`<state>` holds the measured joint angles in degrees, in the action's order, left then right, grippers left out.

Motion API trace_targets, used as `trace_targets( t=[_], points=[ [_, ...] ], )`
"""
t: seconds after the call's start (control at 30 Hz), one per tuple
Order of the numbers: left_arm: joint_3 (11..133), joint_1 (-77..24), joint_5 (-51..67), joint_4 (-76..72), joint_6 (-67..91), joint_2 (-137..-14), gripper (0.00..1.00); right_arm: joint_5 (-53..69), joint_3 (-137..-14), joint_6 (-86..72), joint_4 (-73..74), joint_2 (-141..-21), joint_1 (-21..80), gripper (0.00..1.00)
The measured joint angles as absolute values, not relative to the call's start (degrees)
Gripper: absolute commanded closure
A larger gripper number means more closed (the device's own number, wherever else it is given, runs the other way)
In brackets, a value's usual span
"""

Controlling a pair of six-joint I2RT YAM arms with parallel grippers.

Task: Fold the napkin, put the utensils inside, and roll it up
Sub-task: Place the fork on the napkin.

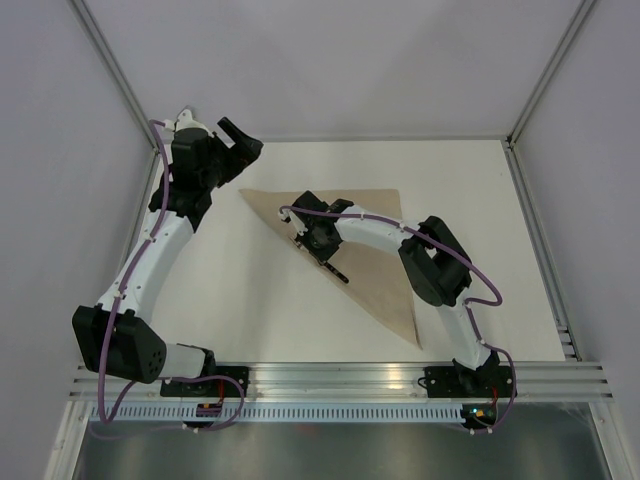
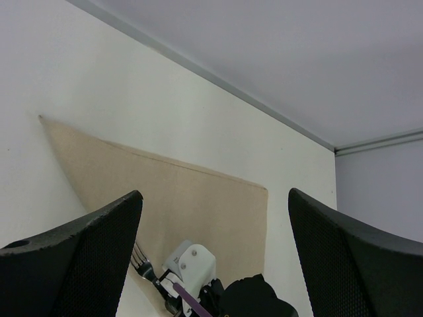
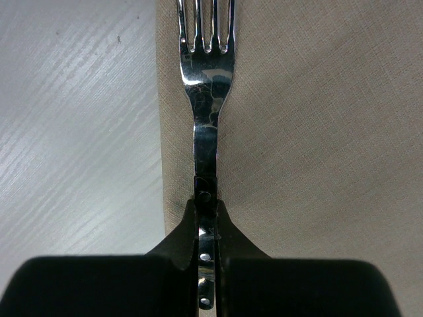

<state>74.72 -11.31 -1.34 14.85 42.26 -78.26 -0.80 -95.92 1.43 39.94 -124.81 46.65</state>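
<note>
On white table point(image 1: 250, 320), triangular tan napkin point(image 1: 385, 285)

Bare tabletop point(image 1: 250, 310) on the near left, from the left arm's base up to the napkin's point(image 1: 385, 270) long slanted edge: a hand could sweep right through there. The middle is blocked, because the right arm point(image 1: 430, 255) stretches across the napkin. The right hand point(image 3: 206, 210) sits low at that slanted edge, pinched on the fork point(image 3: 205, 99), so that spot is taken. In the back left corner the left hand point(image 1: 243, 137) hangs raised, fingers spread wide and close to the back wall point(image 1: 350, 80), leaving little room behind it. A bare strip runs between it and the napkin's far-left tip. On the right, a narrow open lane lies between the right arm and the side rail point(image 1: 545, 280).
</note>
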Motion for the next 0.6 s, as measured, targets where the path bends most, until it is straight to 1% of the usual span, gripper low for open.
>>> trace_targets(
  t=[0.43,0.6],
  points=[
    [74.61,-10.87,-0.82,14.46,42.24,-78.89,0.05,-0.86,-95.94,1.30,39.94,-124.90,46.68,1.00],
    [74.59,-10.61,-0.19,14.39,42.26,-79.20,0.05,-0.86,-95.94,1.28,39.94,-124.90,46.68,0.98]
  ],
)
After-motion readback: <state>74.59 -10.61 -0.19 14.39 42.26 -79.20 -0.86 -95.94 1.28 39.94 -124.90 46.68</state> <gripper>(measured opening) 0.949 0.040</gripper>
